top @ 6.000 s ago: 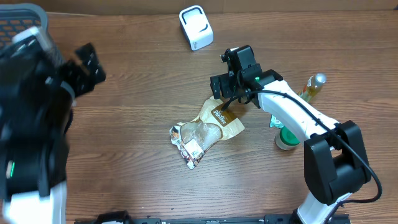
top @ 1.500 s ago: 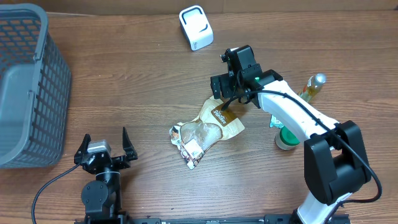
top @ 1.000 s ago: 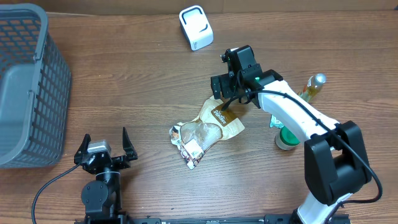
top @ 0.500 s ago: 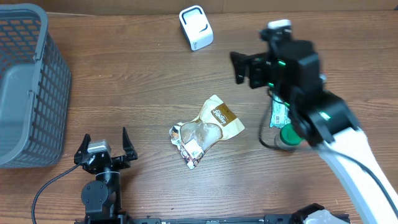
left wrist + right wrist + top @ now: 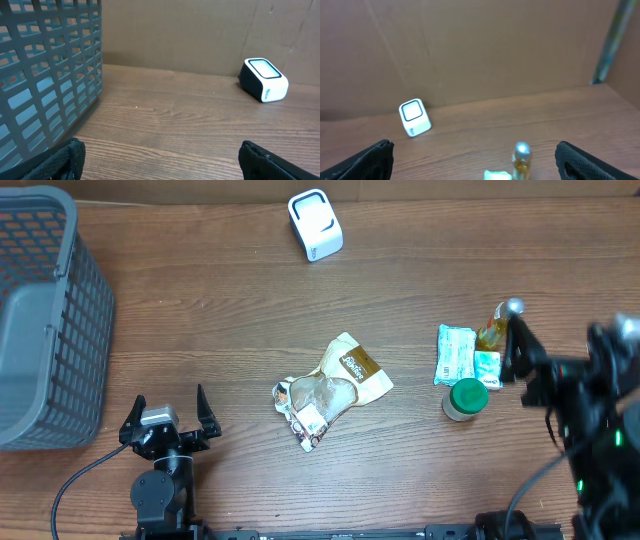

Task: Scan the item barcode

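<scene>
At the near edge of the tabletop (image 5: 230, 300), toward its left corner, the left claw (image 5: 167, 405) sits low with its two fingers spread wide apart, holding nothing. By the right edge the right claw (image 5: 473, 145) is likewise spread wide and empty; the overhead view shows that arm only as a dark blur. The snack pouch (image 5: 335, 385) lies flat about the middle of the tabletop, well apart from both claws. Its long axis runs on a diagonal from near-left to far-right. The crumpled, clear end with a small white label points toward the near edge and the left. The tan end with a brown printed patch points toward the far edge and the right. Between the pouch and the right edge stands a cluster: a green-lidded jar (image 5: 465, 398) upright, just beyond it a pale green packet (image 5: 455, 353) lying flat, a smaller packet (image 5: 487, 368) beside that, and a bottle with a silver cap (image 5: 497, 327) close against them. A grey mesh basket (image 5: 45, 310) fills the far left corner. The white scanner (image 5: 315, 223) sits at the far edge, its window turned upward, with open wood between it and the pouch.
</scene>
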### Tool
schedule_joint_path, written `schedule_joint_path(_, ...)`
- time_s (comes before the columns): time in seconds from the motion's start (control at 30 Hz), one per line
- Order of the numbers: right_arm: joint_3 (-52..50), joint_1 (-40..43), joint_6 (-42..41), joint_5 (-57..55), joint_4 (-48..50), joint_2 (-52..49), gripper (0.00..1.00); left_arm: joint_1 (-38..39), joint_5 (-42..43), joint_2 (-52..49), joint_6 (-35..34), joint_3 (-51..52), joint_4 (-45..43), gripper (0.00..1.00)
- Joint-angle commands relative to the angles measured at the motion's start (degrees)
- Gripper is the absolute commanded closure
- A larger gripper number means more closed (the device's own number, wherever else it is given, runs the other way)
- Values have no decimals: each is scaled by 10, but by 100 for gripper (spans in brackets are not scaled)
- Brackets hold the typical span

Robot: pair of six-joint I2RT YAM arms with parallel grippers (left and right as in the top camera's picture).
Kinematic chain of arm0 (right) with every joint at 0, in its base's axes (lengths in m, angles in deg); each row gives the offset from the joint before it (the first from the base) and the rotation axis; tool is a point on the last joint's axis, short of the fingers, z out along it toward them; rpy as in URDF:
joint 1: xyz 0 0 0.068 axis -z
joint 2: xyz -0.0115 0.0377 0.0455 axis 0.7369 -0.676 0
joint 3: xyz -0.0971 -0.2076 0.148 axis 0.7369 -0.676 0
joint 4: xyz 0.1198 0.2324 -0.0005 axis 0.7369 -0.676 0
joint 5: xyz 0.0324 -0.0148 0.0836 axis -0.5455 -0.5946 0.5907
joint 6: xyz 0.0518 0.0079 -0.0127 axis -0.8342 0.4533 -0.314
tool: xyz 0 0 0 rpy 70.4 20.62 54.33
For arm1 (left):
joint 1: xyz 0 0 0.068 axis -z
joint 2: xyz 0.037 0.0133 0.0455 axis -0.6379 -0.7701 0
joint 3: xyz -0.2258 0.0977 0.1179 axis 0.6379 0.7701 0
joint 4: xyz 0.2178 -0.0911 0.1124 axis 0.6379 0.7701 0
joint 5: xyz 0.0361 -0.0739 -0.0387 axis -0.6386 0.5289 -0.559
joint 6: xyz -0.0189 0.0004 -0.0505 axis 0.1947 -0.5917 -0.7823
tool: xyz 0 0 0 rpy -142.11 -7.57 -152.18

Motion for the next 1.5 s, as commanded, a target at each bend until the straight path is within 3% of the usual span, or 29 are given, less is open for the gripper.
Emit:
schedule_joint_path(0.0,-78,25,-2,-4,-1,76,0,4,-1,6,13,2,0,0)
schedule_joint_path(0.23,-205,34,-2,-4,-2,212,0,4,-1,6,13,2,0,0)
schedule_joint_path(0.57,-302,34,-2,-4,57,361,0,4,-1,6,13,2,0,1)
schedule_joint_path(0.77,-320,34,-2,2,194,369,0,3,-1,6,13,2,0,0)
schedule_joint_path(1.0,-398,34,-2,56,506,369,0,4,-1,6,13,2,0,0)
schedule_joint_path(1.17,-493,34,-2,90,668,369,0,3,-1,6,13,2,0,0)
schedule_joint_path(1.47,-617,34,-3,98,692,369,0,4,-1,6,13,2,0,1)
